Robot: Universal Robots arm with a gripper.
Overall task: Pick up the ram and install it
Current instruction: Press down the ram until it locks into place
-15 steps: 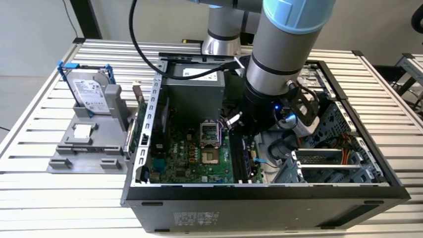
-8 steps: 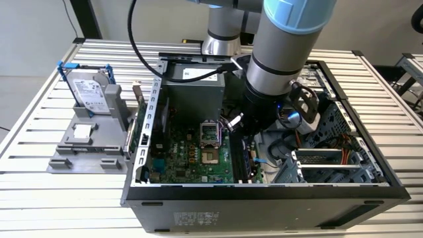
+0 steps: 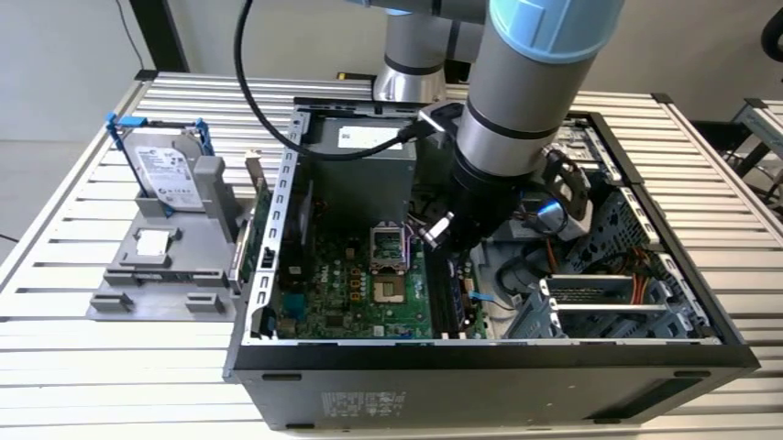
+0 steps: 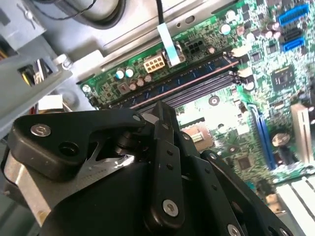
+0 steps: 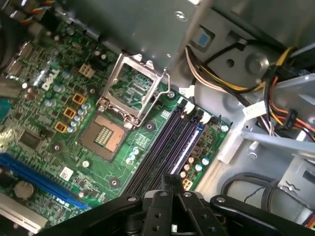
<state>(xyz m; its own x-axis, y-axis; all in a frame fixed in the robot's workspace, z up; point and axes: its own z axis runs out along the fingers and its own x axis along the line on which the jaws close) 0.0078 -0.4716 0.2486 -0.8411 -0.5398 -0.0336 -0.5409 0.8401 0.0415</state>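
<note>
Nearest the lens in both wrist views: black metal gripper [image 4: 160, 118], its linkage bulk in the foreground. Whether it is apart, together or clamped on something, I cannot tell.

In the exterior view the gripper [image 3: 438, 236] hangs inside the open black computer case [image 3: 490, 367], just above the row of long black memory slots [image 5: 167, 142] on the green motherboard [image 3: 343, 284].

The ram [image 4: 167, 88]: I take it to be the thin dark strip with a reddish-copper edge lying along one slot in the second wrist view. Whether it is fully seated I cannot tell.

Handling judgement: light, stiff, thin board; fragile at chips and contacts. Best held by the long top edge or short ends, and kept square to the slot.

Surroundings:
- Open silver processor socket [image 5: 106, 137] with raised metal frame, just beside the slots.
- Bundle of yellow and black cables [image 5: 216, 78] and grey sheet-metal drive bay close on the slots' other side; little room there.
- Long blue expansion slot [image 5: 39, 177], well apart.
- Outside the case, on the exterior view's left: silver-grey hard drive with blue rails [image 3: 165, 174], upright in a grey plastic holder [image 3: 159, 266] on the slatted metal table [image 3: 73, 357].
</note>
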